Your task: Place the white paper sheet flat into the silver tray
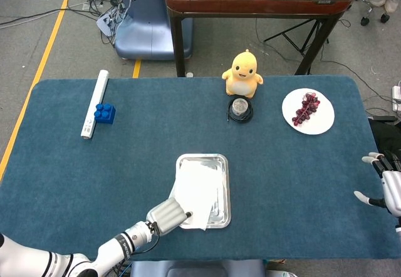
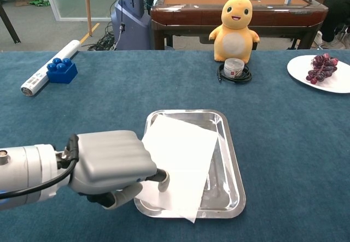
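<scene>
The white paper sheet lies tilted in the silver tray, its left and near corners hanging over the rim. In the head view the paper sheet covers most of the tray. My left hand sits at the tray's near left corner, fingers curled down, and one fingertip touches the sheet's near left edge. The thumb is apart below it and grips nothing I can see. The same left hand shows in the head view. My right hand hovers at the table's right edge, fingers spread and empty.
A yellow duck toy and a small tin on a black ring stand at the back. A white plate of grapes is at the back right. A blue brick and a white tube lie at the back left.
</scene>
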Controlling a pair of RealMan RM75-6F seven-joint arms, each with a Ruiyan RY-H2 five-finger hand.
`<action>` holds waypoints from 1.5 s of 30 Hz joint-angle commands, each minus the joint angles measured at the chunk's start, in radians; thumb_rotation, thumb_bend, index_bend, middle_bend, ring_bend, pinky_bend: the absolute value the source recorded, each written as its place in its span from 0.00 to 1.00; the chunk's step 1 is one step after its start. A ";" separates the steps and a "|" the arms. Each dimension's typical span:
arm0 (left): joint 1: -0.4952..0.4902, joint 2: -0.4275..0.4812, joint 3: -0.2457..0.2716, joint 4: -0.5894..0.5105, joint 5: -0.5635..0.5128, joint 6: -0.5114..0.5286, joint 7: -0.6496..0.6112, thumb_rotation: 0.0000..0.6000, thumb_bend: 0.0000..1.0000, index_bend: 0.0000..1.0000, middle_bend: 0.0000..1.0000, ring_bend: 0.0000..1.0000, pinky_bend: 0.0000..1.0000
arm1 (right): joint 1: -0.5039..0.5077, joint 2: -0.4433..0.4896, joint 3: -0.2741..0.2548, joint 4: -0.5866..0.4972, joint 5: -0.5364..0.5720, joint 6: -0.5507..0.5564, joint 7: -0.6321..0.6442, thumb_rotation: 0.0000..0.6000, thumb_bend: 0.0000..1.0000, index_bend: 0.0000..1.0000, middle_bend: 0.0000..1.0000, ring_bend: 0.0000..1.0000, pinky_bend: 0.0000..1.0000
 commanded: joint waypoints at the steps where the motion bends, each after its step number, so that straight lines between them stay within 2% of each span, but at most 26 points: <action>1: -0.011 -0.007 0.007 -0.003 -0.011 0.010 0.007 1.00 0.71 0.28 1.00 0.94 1.00 | 0.000 0.000 0.000 0.001 0.001 -0.001 0.002 1.00 0.03 0.26 0.21 0.08 0.30; 23: -0.047 -0.049 0.033 0.016 -0.006 0.034 -0.024 1.00 0.71 0.27 1.00 0.94 1.00 | 0.003 0.001 0.004 0.008 0.014 -0.011 0.009 1.00 0.03 0.26 0.21 0.08 0.30; 45: -0.088 -0.091 0.037 0.050 -0.072 0.058 0.012 1.00 0.71 0.26 1.00 0.94 1.00 | -0.002 0.008 0.023 0.026 0.058 -0.015 0.033 1.00 0.03 0.26 0.21 0.08 0.30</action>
